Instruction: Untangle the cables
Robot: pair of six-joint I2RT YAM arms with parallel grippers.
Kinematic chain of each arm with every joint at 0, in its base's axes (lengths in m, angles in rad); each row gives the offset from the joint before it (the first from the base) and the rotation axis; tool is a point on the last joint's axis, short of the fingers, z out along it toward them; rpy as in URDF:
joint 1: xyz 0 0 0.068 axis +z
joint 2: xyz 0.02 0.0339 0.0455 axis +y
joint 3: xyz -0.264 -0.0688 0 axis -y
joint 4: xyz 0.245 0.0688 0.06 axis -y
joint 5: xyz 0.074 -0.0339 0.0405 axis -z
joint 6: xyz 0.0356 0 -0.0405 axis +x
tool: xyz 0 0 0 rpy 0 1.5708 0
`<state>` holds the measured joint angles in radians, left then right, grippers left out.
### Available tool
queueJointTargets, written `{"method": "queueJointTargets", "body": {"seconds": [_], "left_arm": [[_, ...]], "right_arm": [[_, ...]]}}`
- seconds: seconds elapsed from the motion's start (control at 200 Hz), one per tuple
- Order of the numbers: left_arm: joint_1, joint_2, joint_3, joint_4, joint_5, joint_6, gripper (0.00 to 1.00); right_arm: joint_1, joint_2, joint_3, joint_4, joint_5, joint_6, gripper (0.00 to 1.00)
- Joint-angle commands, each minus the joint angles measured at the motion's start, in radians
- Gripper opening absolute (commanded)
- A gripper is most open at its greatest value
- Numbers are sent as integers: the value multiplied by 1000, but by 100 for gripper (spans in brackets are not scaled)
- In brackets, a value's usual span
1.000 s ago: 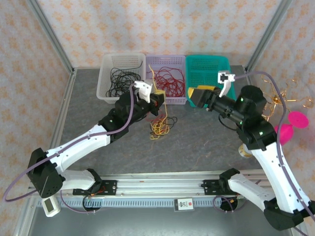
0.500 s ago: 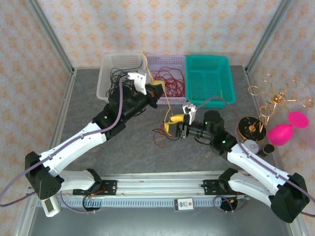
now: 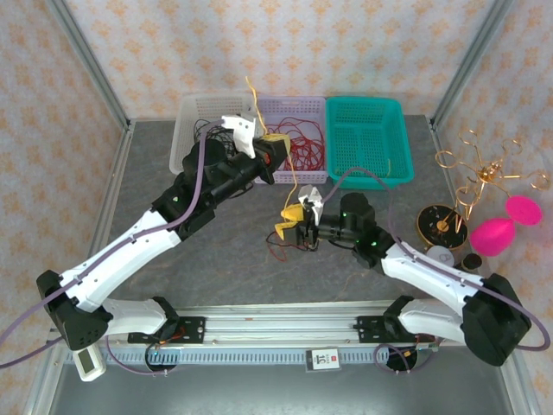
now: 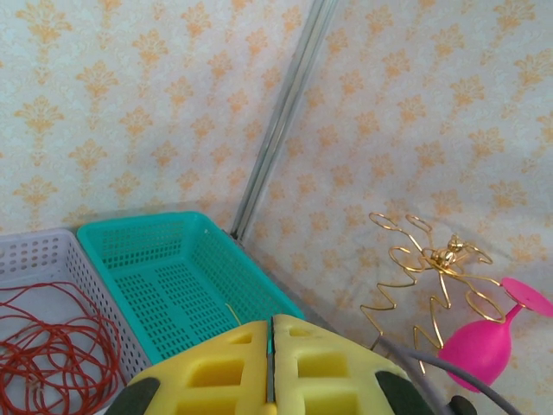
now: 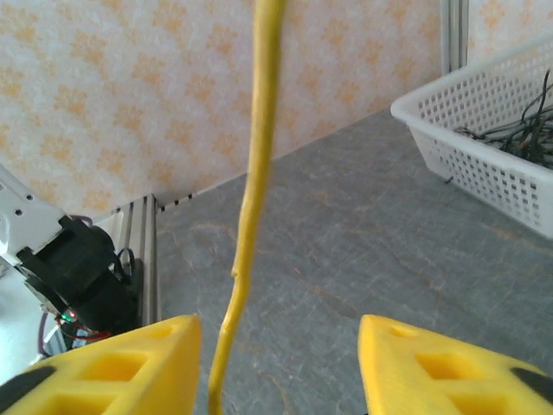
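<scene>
My left gripper is raised in front of the baskets, shut on a thin yellow cable. That cable sticks up past the gripper and runs down to my right gripper, low over the middle of the table. In the left wrist view the pads are pressed together with a sliver of yellow wire pinched between them. The right wrist view has the yellow cable standing between open jaws, close to the left finger, touching neither. A small knot of red and black cables lies on the table under the right gripper.
Three baskets line the back: a white basket with black cables, a lavender basket with red cables, and a teal basket. At the right stand a gold wire rack, a pink goblet and a round black stand.
The right arm swung from the teal basket down to the table's middle and its jaws narrowed around the yellow cable. The left gripper lifted the yellow cable up and back.
</scene>
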<state>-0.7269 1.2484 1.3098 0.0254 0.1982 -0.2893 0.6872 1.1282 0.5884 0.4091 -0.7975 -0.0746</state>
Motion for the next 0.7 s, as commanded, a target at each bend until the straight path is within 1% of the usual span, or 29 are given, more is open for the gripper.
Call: {"method": "queueJointTargets", "body": {"seconds": [0.0,0.235,0.33,0.425,0.546,0.646,0.696], "left_arm": [[-8,4,80,-24,-1,36,0],[-7,3,183,-71,-55,109,0],[-8,-1,212,-75,-89,134,0],[-8,-11,218,-56,-139,148,0],[-7,-20,221,-35,-146,165,0],[-8,-17,241,-39,-149,182,0],[-7,-17,251,-39,-167,195,0]], "right_arm": [[3,42,-10,-7,88,-71,36],[3,114,-111,111,223,2,22],[3,139,-142,149,246,35,21],[2,172,-158,182,260,91,17],[2,213,-160,204,277,151,14],[2,221,-159,208,283,168,13],[2,223,-156,202,288,170,15]]}}
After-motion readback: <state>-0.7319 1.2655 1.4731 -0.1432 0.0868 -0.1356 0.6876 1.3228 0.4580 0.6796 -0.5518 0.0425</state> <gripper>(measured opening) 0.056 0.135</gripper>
